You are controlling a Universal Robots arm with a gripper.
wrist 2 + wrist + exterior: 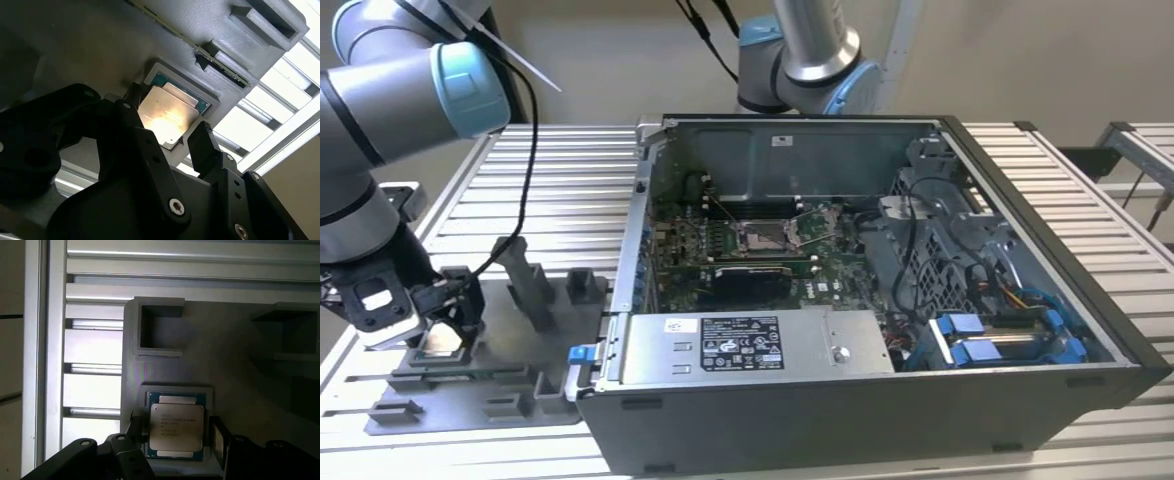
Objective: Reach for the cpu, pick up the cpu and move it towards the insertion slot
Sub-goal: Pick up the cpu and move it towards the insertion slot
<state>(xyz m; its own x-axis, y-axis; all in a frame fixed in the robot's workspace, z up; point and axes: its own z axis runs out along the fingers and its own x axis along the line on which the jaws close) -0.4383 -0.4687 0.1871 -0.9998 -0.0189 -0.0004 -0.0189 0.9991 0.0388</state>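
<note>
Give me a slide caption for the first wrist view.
Open gripper flanks the cpu seated in its grey fixture.

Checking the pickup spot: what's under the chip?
The chip lies in a square pocket of the grey holder. The pocket's rim shows around it; the floor beneath is covered by the chip.

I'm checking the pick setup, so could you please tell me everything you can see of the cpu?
The cpu is a small thin square chip: a silvery metal lid with print, on a green board showing round its edge. It lies flat in a shallow square recess of the grey fixture. The open gripper straddles it, one finger at each side; contact cannot be told.
</note>
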